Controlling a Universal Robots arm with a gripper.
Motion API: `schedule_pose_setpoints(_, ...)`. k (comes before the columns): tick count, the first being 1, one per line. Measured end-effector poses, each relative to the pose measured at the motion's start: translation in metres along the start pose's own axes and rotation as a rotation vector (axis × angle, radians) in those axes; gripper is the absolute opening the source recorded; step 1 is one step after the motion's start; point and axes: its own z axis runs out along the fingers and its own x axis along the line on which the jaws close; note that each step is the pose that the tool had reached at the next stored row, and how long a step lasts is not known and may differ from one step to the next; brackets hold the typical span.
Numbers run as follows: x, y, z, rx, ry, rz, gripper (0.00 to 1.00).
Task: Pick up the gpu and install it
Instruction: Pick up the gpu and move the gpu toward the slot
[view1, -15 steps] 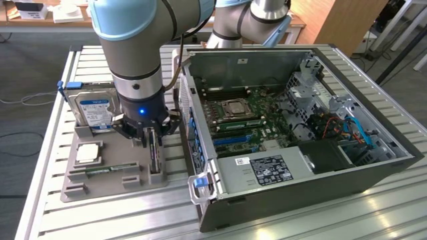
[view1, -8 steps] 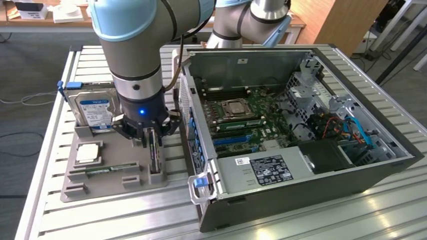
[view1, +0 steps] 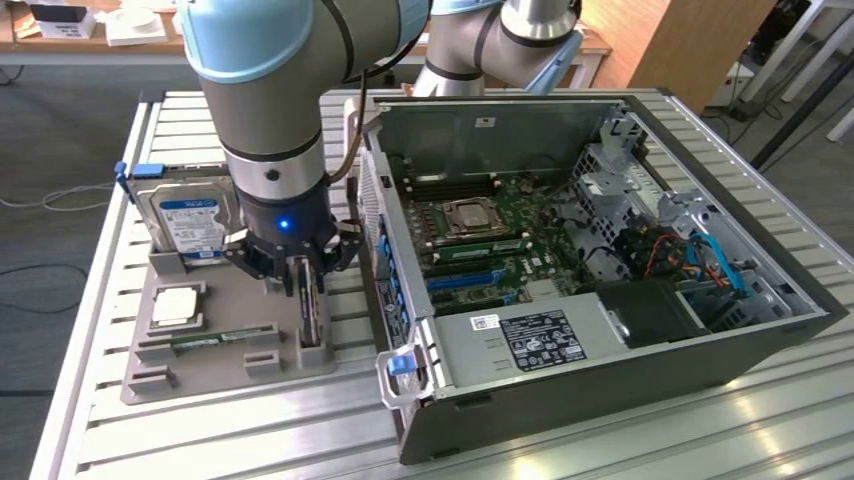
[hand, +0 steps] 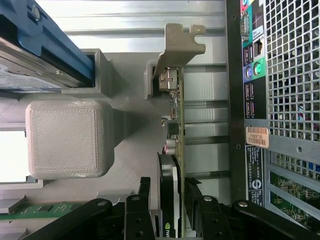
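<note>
Nearest the wrist camera, the gripper (hand: 168, 184) stands open, one black finger (hand: 194, 200) on each side of the gpu (hand: 176, 130), not clamped on it.

Wrist view: the gpu stands on edge, a thin green-edged board with a black cooler face between the fingers and a bent silver bracket at its far end. It sits in a slot of the matte grey holder (hand: 132, 115), whose square block shows fine printed ridges. The computer case (hand: 295, 65), with its perforated metal grille, runs just beside it. Exterior view: left of centre, the gripper (view1: 300, 272) hangs over the holder (view1: 200, 378), fingers down around the upright gpu (view1: 310, 315). The hard drive (view1: 187, 222) stands at the holder's upper end, a green memory stick (view1: 214, 340) lies lower left, and the open computer case (view1: 601, 390) sits to the right on the ribbed aluminium table (view1: 267, 440).
</note>
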Motion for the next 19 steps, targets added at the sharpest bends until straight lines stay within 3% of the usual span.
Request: schedule_pose_setpoints(19,-0.0005,-0.0012,0.0,0.0013,0.0,0.0,0.41)
